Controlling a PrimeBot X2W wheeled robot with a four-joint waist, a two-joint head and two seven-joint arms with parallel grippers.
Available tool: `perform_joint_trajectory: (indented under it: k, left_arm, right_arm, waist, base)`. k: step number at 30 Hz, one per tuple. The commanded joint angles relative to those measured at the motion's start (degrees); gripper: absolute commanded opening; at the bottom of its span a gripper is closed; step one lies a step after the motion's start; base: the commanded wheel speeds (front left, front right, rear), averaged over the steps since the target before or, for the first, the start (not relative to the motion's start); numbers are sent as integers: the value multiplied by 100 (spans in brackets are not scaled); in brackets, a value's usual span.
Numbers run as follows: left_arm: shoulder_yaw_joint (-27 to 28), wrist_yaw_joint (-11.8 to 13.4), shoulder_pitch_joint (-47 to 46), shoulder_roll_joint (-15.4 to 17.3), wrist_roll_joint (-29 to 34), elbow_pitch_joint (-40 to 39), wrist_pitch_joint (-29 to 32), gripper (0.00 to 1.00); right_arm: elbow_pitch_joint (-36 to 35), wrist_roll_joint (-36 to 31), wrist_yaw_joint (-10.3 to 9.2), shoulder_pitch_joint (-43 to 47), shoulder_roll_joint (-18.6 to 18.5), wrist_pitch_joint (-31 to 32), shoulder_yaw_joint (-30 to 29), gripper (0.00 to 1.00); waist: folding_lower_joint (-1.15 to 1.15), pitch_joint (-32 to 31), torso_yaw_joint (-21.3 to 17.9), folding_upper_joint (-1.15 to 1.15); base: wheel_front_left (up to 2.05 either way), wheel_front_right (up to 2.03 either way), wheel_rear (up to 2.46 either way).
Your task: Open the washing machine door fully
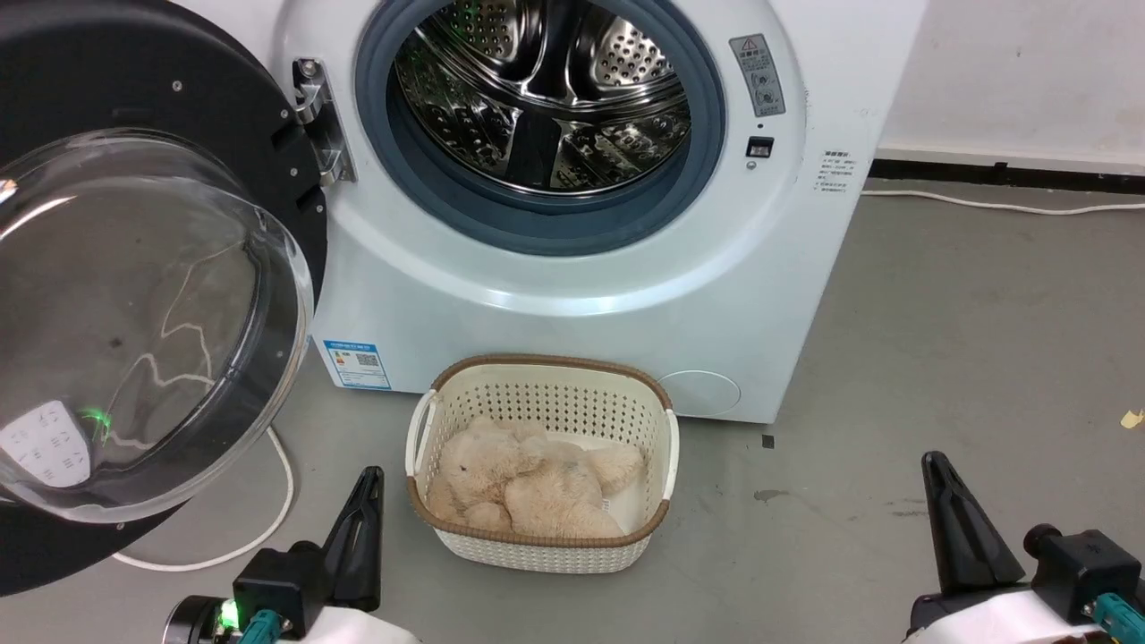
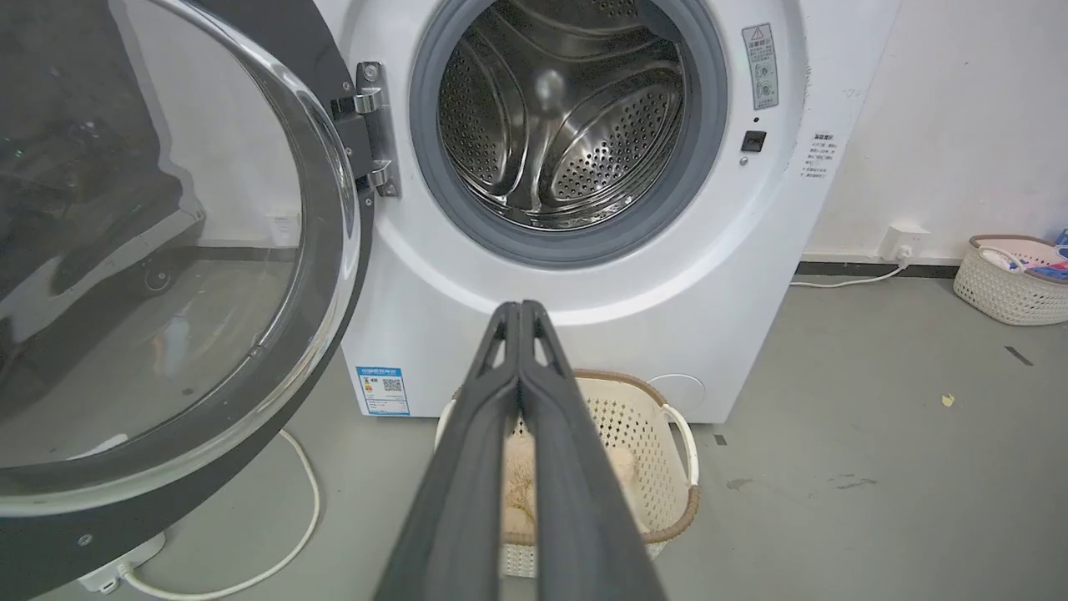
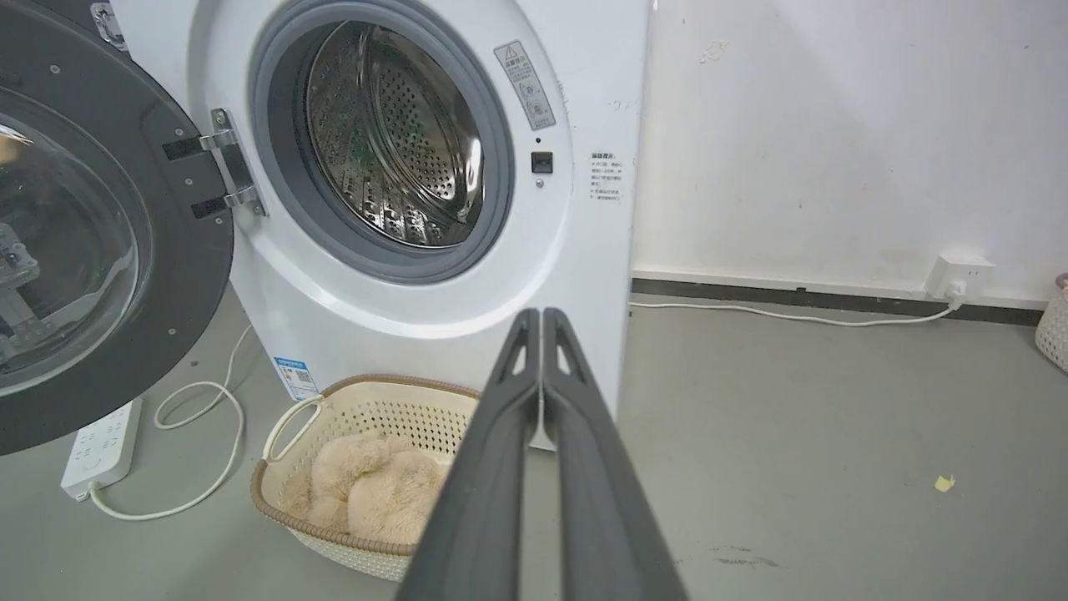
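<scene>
The washing machine [image 1: 572, 295] stands open; the washing machine door [image 1: 134, 80] hangs wide at its hinge side. It looks heavy, stiff and glossy (the glass slippery), so push its black rim. The left claw [image 2: 521, 310] and right claw [image 3: 542, 315] sit clenched, empty, before the machine.

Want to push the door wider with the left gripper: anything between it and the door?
Nothing visible does. The left gripper hangs shut, the door up to its left with open air between. A cable lies on the floor under the door, and the basket sits to the gripper's right, off that line.
</scene>
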Motion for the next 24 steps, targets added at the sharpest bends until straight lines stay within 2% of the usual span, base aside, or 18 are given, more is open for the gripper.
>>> perform_joint_trajectory:
  k: [1,24]
  left_arm:
    - [50,-24,-91,-28,66,12,39,0]
    - [284,-104,-169,-182,341,32,286,0]
  right_arm:
    - [30,-61,1,-84,1,33,13,0]
    - [74,-239,2,-187,2,256,73,0]
  waist:
    - [0,-1,-4,0]
    - [0,-22,-79,0]
  base:
    - [0,0,0]
    - [0,0,0]
